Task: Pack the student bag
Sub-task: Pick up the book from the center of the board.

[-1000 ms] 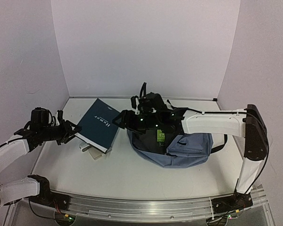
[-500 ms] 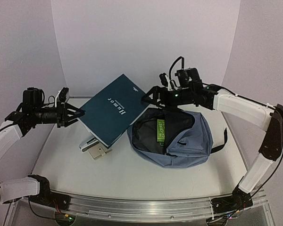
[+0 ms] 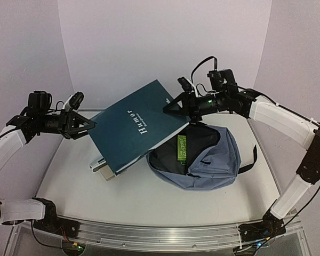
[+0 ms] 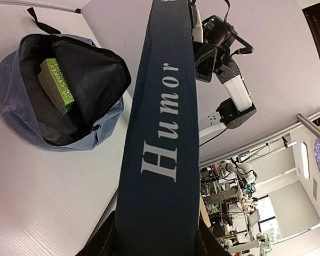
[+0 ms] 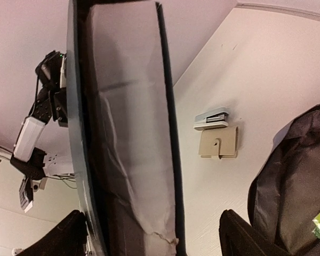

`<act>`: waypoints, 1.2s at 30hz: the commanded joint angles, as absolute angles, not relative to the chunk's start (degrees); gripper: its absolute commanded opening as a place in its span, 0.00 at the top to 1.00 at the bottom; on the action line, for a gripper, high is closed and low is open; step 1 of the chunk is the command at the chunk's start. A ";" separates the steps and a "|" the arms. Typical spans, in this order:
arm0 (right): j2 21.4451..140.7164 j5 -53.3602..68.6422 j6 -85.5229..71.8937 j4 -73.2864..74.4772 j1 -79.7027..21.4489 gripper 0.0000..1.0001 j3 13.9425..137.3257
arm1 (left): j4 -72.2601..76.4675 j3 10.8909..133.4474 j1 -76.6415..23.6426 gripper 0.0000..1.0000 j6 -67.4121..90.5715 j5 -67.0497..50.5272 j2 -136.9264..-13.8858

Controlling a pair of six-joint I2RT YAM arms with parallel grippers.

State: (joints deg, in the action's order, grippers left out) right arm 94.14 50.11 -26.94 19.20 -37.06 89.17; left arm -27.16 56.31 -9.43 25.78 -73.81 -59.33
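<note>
The two arms have raised the blue book (image 3: 133, 128) higher than half a second ago, and it now tilts up more over the table (image 3: 138, 197). The left gripper (image 3: 84, 124) pinches its left corner. The right gripper (image 3: 173, 106) is closing on its high corner. The student bag (image 3: 213, 162) lies open in the same place on the table, under the right arm, with a green book (image 3: 181, 148) inside.
</note>
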 commanded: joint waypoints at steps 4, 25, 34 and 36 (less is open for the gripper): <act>93.94 60.36 -37.96 5.46 -37.45 0.51 85.13 | -25.83 60.56 -9.39 0.94 22.77 -78.29 -61.48; 81.17 38.99 -49.22 -10.64 -37.48 0.81 78.23 | 3.54 52.47 -15.34 0.00 41.53 -62.17 -58.59; 78.64 38.68 -53.52 -17.65 -37.45 0.81 74.70 | 12.44 54.46 -20.11 0.00 45.13 -56.15 -63.57; 78.21 38.88 -54.15 -18.75 -37.45 0.81 73.82 | 15.25 54.74 -20.32 0.00 46.60 -56.20 -64.82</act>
State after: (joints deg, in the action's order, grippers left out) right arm 81.53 39.35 -51.70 -10.36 -37.52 74.72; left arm 6.98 52.16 -19.93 43.49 -58.61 -62.58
